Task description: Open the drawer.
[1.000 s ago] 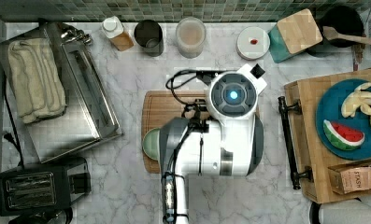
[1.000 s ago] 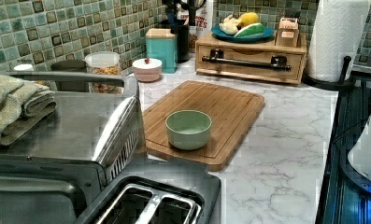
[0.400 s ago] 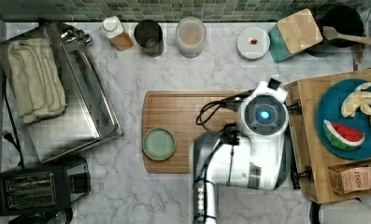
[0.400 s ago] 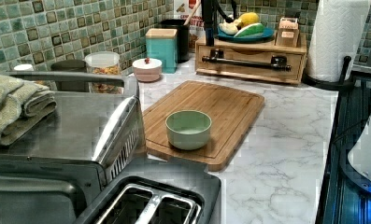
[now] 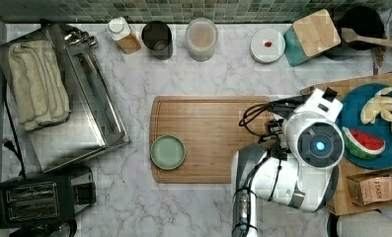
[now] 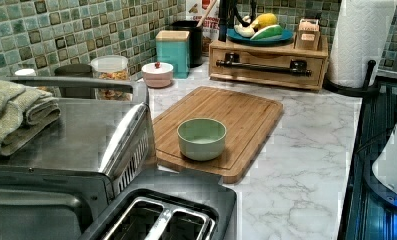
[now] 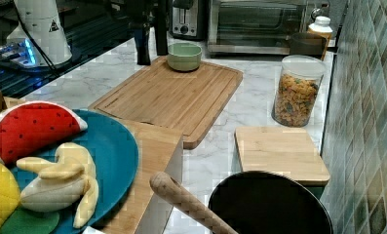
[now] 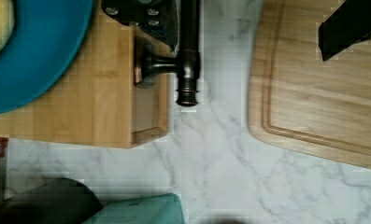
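My gripper [image 8: 239, 28] is spread wide and holds nothing. One finger [image 8: 143, 14] sits on the drawer side of the handle [image 8: 189, 46], and the other [image 8: 349, 25] sits out over the cutting board [image 8: 323, 102], so the bar lies between the two, much closer to the first. In the left view the gripper [image 6: 236, 12] hangs above the wooden unit, over the left view's left end of the handle [image 6: 261, 66], and higher than the bar; I judge a descent is needed before closing. The drawer [image 6: 266, 76] is at the back of the counter in the left view, its front flush with the unit, so I judge it shut. The bar's long axis runs across that front, left to right in the left view, with my finger line square to it; that is the correct alignment for a pinch. The wrist view shows the bar's free end [image 8: 188, 99] just past one mount [image 8: 155, 65], so my grasp would land near an end, and an off-centre pull may skew the drawer. The pull direction is away from the unit, toward the cutting board [image 5: 208, 133]. A strip of bare marble counter [image 8: 211, 154] separates the drawer front from the board's edge. The bowl [image 5: 168, 152] stands at the board's far corner, well apart.
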### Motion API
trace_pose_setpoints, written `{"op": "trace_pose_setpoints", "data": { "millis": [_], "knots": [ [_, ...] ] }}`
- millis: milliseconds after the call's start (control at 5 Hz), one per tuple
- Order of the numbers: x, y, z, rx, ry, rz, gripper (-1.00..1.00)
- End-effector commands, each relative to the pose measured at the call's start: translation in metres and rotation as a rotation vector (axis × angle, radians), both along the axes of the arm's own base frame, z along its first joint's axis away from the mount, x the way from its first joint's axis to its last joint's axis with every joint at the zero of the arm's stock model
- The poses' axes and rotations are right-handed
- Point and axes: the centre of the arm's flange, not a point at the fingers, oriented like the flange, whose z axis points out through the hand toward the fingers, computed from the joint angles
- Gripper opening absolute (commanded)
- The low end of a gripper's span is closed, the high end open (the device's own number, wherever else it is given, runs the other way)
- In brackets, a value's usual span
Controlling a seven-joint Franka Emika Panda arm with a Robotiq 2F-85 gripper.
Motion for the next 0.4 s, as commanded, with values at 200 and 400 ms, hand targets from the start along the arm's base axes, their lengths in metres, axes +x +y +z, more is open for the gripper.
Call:
{"op": "trace_pose_setpoints", "data": {
  "millis": [200, 400],
  "knots": [
    [-0.029, -0.018, -0.061, 0.002, 0.142, 0.043, 1.00],
    [-0.034, -0.031, -0.071, -0.028, 0.136, -0.010, 1.00]
  ]
}}
